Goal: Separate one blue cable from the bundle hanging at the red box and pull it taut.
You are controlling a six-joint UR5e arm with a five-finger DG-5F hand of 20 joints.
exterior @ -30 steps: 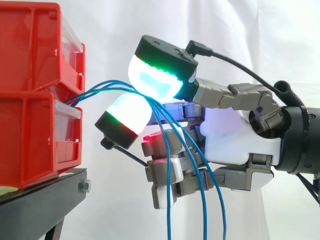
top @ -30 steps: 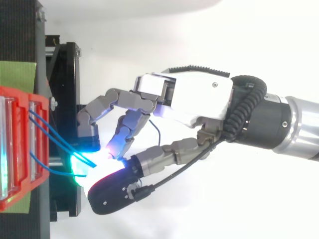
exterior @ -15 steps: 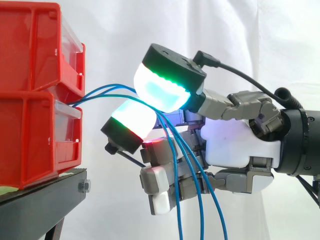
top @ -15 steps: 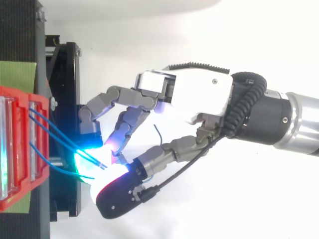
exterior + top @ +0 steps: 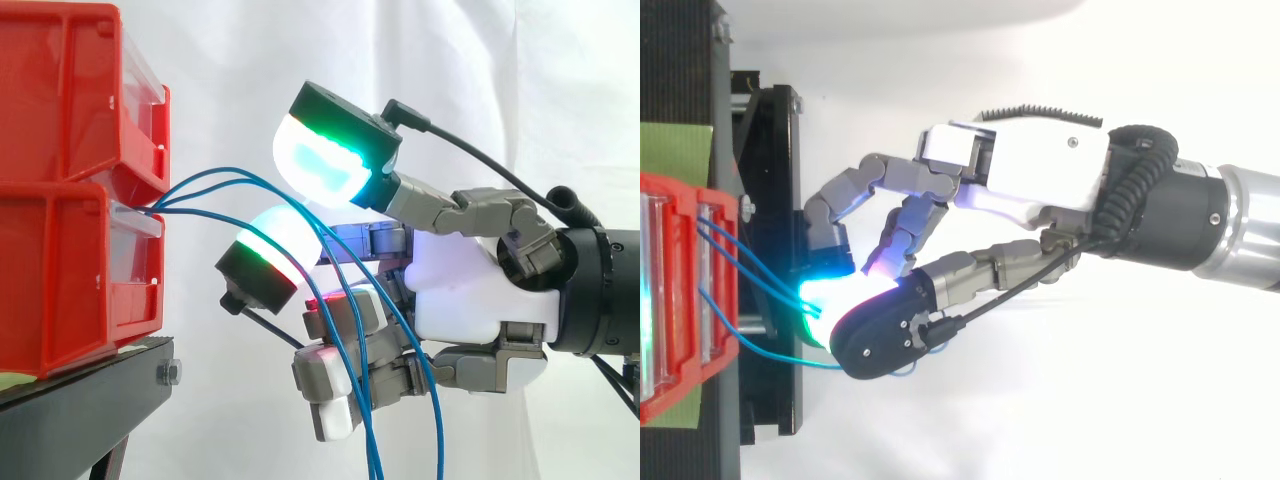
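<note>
Bright, flat light everywhere: the white cloth curtain (image 5: 500,80) is washed almost to pure white in the side view, with only faint grey folds. The grey-and-white robot hand (image 5: 460,290) throws its own white-green glow, bleached at the core. From above that glow turns cyan, spilling onto the black metal stand (image 5: 770,200) and tinting the red plastic bins' (image 5: 680,250) clear fronts teal.
</note>
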